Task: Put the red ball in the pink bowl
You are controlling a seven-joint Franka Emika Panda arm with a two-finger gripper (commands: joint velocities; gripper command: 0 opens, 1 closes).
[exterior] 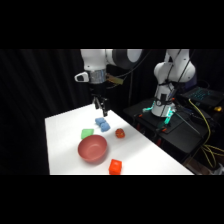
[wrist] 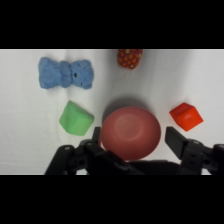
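In the side view, the white arm reaches over the white table (exterior: 62,145) from the upper right, and its gripper (exterior: 101,106) hangs in the air above the middle of the table, over a pink bowl and clear of it. The red ball (exterior: 120,133) lies on the table to the right of the blue toy and beyond the right rim of the pink bowl (exterior: 92,149), apart from both. A green block (exterior: 87,133) sits just beyond the bowl's far left rim, and an orange-red cube (exterior: 115,166) rests near the front edge, to the bowl's right. In the wrist view, the gripper (wrist: 133,136) shows 2 black fingers (wrist: 176,138) spread wide, holding nothing, with the pink bowl (wrist: 130,132) showing between them on the table (wrist: 20,110) below. The bowl looks empty. The red ball (wrist: 130,57), dotted with yellowish spots, sits at the picture's top edge, well apart from the bowl. The blue toy (wrist: 66,73), shaped like a bow, lies at the upper left, the green block (wrist: 75,118) just beside the bowl's left side, and the orange-red cube (wrist: 186,116) to its right.
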